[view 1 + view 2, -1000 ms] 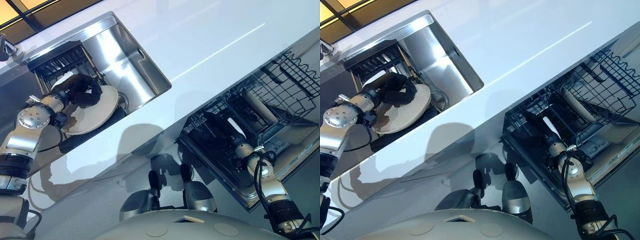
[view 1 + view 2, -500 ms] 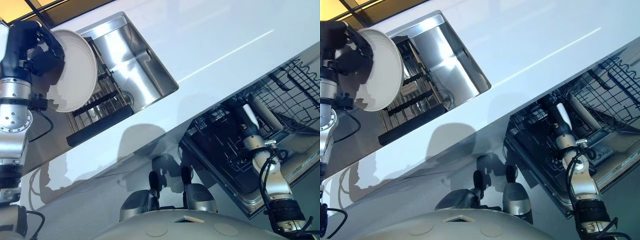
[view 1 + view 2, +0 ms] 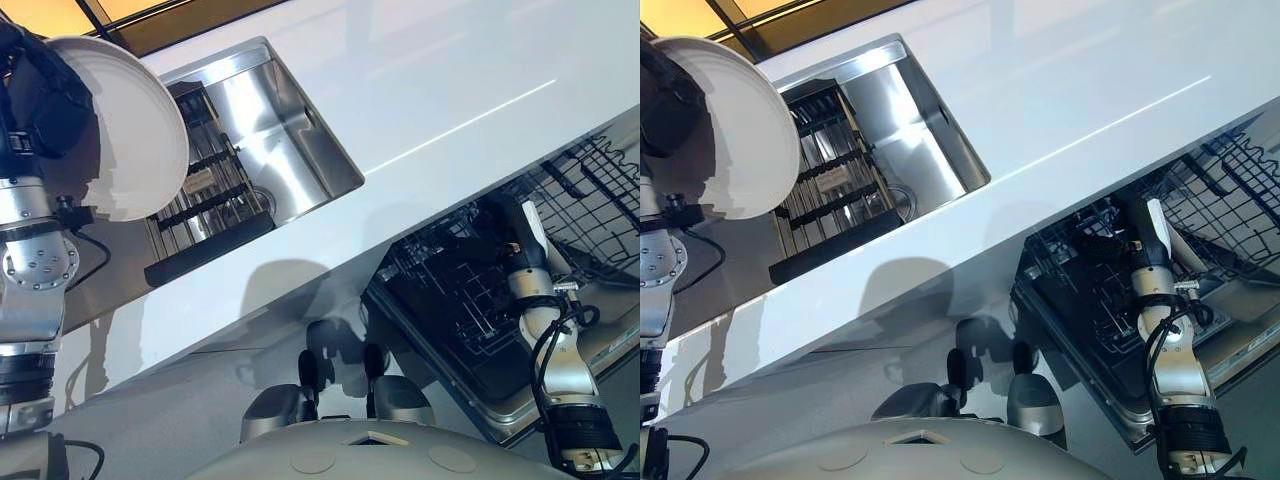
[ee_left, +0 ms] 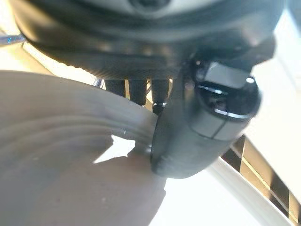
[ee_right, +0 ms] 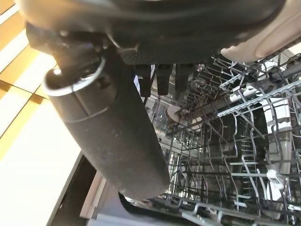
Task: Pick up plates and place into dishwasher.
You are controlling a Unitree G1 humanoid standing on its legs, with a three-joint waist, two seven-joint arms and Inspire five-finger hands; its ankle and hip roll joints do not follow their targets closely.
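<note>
The left hand (image 3: 40,100) grips a white plate (image 3: 125,130) by its rim, raised on edge to the left of the sink (image 3: 285,150). Right of the sink, the right hand (image 3: 518,235) hangs with straight fingers over the dishwasher rack (image 3: 450,290).

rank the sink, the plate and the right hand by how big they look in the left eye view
1. sink
2. plate, held up near the camera by the left hand, so its apparent size is inflated
3. right hand, over the dishwasher rack
</note>
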